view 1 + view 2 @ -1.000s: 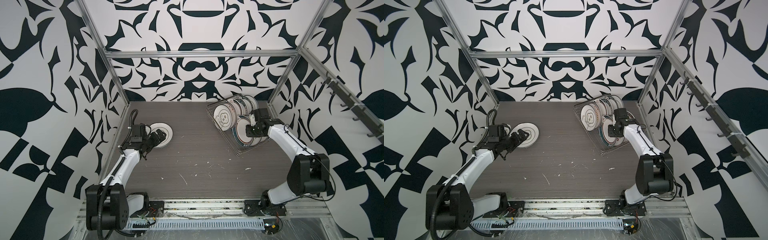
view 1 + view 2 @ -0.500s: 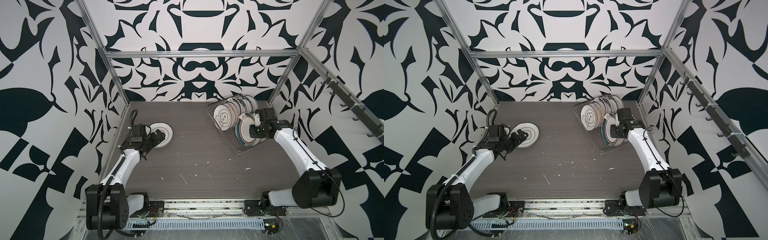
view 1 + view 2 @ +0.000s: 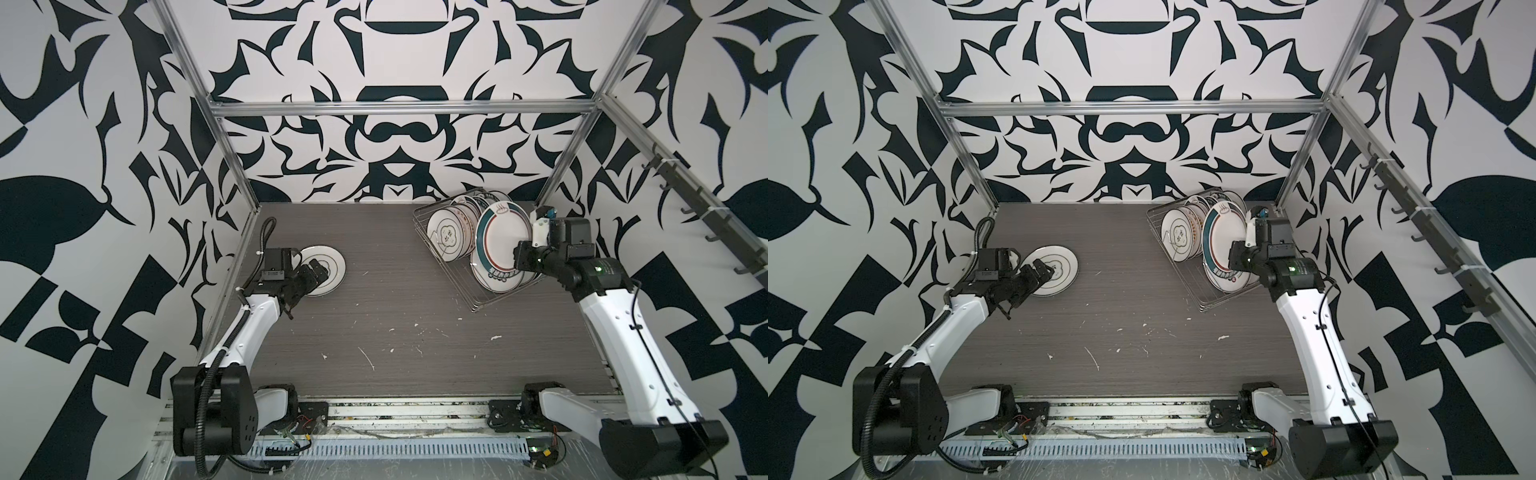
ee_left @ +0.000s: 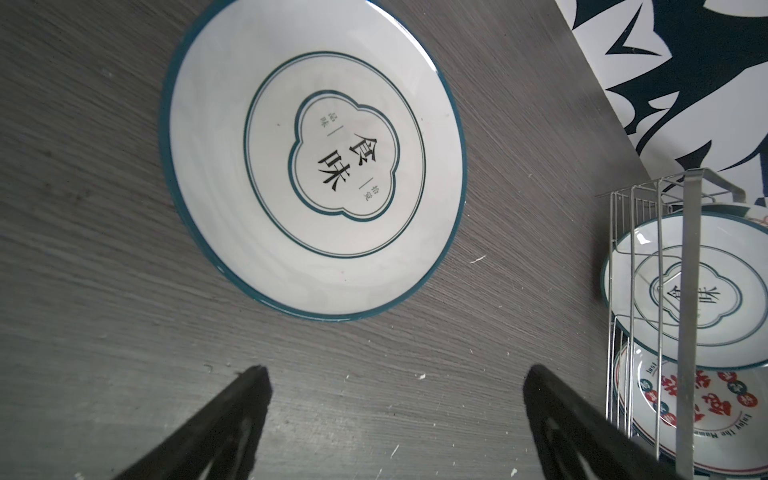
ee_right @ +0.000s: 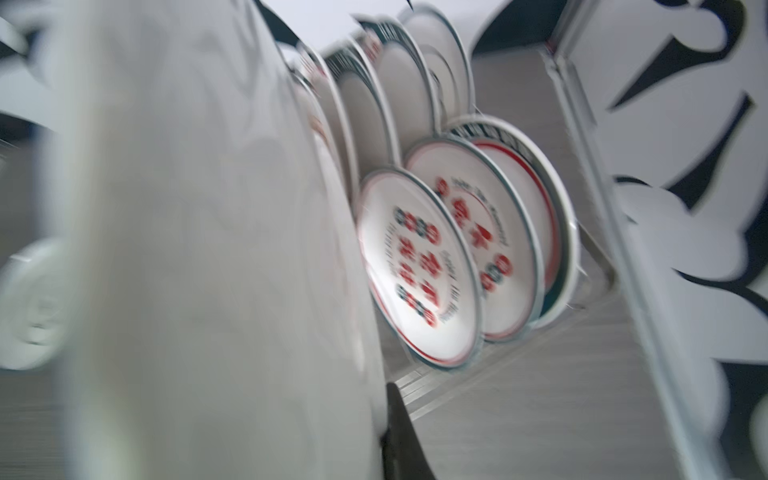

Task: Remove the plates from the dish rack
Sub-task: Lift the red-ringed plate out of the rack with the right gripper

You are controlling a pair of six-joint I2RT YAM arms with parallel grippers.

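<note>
The large plate (image 3: 500,239), white with a teal rim band, a thin red ring and a dark emblem at its top edge, stands upright over the near right part of the dish rack (image 3: 467,286), which sits far right on the counter (image 3: 395,316). The right pincer (image 3: 520,255) is clamped on its right rim, jaws nearly together. Whether the plate's lower edge touches the wire cannot be told. Behind it, more plates (image 3: 449,237) stand on edge in rows.

Far left, a flat plate (image 4: 311,166) lies face up on the counter. The left pincer (image 4: 395,374) hovers just near of it, jaws wide apart, holding nothing.

The flat plate reads "食味" inside a cloud-shaped frame; the smaller characters beside it are too fine to read. A racked plate carries red characters and "Enjoy the", the rest cut off.

The right wrist view is blurred, the held plate's back filling much of its left half.
</note>
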